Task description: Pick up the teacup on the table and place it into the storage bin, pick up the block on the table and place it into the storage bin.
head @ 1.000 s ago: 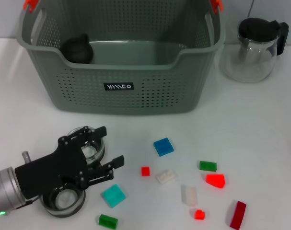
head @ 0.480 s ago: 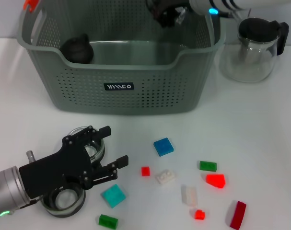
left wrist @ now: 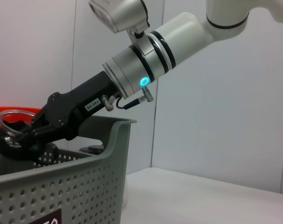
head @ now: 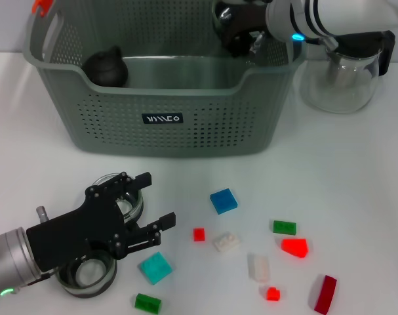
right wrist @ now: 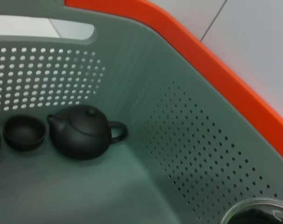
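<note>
Bin (head: 179, 121) first: it fills the far side of the table, and a dark teapot (right wrist: 83, 133) and a small dark cup (right wrist: 24, 132) sit on its floor toward the far end. Our right gripper (head: 235, 29) hangs over the bin's back right corner, just inside the rim, its fingers closed on a glass teacup (left wrist: 8, 123) held below the top of the back wall. We judge the step in hand to be setting that teacup down inside.

To do it well, we would lower it straight toward the bare floor near this corner, well apart from the teapot, keep the teacup upright, and let go only once it is low, since glass dropped from rim height could chip or tip over.

Our left gripper (head: 153, 200) waits at the near left of the table with its fingers spread wide, over two more glass cups (head: 87, 275).

Smallest are the blocks: a blue one (head: 223, 200), a teal one (head: 155, 268), and others in red, green and white scattered to their right, all outside the bin.
</note>
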{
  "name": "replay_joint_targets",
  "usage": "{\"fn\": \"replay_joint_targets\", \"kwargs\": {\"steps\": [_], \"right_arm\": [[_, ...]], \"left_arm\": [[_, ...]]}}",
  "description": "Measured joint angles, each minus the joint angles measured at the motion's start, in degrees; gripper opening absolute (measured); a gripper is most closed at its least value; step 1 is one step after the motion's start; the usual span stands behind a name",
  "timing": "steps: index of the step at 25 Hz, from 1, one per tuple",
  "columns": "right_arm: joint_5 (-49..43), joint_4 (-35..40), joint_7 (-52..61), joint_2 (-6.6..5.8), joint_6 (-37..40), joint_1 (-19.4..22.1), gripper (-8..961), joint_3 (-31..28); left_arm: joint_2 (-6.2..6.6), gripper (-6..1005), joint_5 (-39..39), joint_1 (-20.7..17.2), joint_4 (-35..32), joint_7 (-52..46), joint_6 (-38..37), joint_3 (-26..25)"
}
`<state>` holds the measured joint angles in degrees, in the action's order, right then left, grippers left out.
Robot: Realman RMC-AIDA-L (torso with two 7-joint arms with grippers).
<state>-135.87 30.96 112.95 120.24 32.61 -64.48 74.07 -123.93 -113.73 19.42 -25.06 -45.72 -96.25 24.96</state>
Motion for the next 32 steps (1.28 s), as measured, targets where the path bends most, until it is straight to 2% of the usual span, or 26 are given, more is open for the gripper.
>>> {"fn": "replay_joint_targets", "kwargs": {"steps": [14,21,24,27,30,32], "right_arm": [[-0.25,0.90,0.34,-0.08,2.43,0.15,218,0.00],[-0.28,4.38,1.63,-0.10,4.13,1.26,384,-0.40],[0.11,10.35,2.59,-0.09,6.59,3.76,455,-0.53],[2.77,19.36,2.96,-0.04,10.71,7.70,548,-0.53],[9.44,30.98,2.12,-0.09,16.99,13.45,640,-0.52],[14.26,37.21,0.81,-0.15,21.53,17.55,640,-0.55]], "left_arm": [[0.00,685,0.00,-0.09,0.02,0.02,0.02,0.00],[0.00,683,0.00,-0.30,0.02,0.03,0.00,-0.03],[0.00,682,0.00,-0.39,0.02,0.03,-0.08,-0.08],[0.00,682,0.00,-0.46,0.02,0.00,-0.48,-0.09],[0.13,681,0.00,-0.52,0.02,-0.38,-0.85,-0.15],[0.26,680,-0.11,-0.53,0.01,-0.53,-1.28,-0.30]]}}
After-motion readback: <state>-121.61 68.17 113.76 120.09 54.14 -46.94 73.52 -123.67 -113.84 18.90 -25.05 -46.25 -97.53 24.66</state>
